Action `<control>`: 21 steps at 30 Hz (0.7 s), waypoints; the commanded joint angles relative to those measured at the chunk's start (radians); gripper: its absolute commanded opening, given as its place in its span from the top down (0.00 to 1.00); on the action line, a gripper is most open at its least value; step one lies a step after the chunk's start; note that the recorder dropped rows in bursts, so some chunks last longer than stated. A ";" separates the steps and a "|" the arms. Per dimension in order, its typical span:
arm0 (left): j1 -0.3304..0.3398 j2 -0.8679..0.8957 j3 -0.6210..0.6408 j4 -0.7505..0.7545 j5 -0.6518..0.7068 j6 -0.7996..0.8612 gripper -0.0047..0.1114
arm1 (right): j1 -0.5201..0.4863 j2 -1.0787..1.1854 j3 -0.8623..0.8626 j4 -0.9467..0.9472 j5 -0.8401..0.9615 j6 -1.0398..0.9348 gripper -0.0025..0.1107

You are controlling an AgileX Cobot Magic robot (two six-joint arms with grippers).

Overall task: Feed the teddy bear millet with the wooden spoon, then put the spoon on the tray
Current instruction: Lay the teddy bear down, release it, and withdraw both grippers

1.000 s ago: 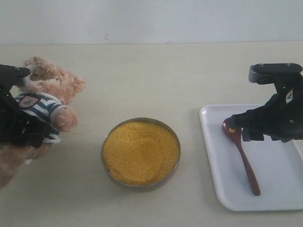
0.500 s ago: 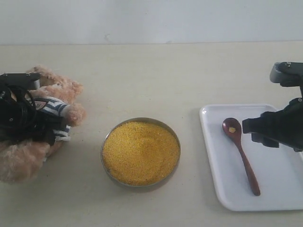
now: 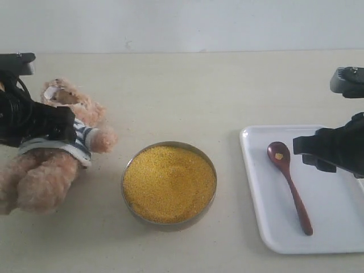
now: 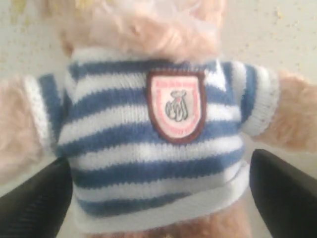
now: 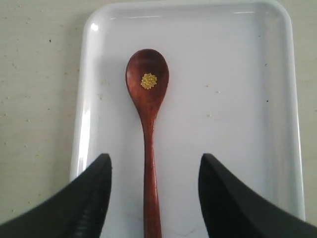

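The exterior view looks down from high over the near edge of the surface (image 3: pixel 187 91), facing its far edge. The left wrist view sits very close to the teddy bear (image 4: pixel 153 134) near the left edge. The right wrist view looks straight down on the tray (image 5: pixel 233 74) and wooden spoon (image 5: pixel 148 114) near the right edge. The exterior view shows all three.

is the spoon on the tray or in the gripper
On the tray: the wooden spoon lies flat, right gripper open, not touching it.
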 commanded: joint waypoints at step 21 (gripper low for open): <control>0.045 -0.807 0.346 0.026 -0.412 -0.024 0.91 | -0.003 -0.701 0.331 0.003 -0.483 -0.051 0.98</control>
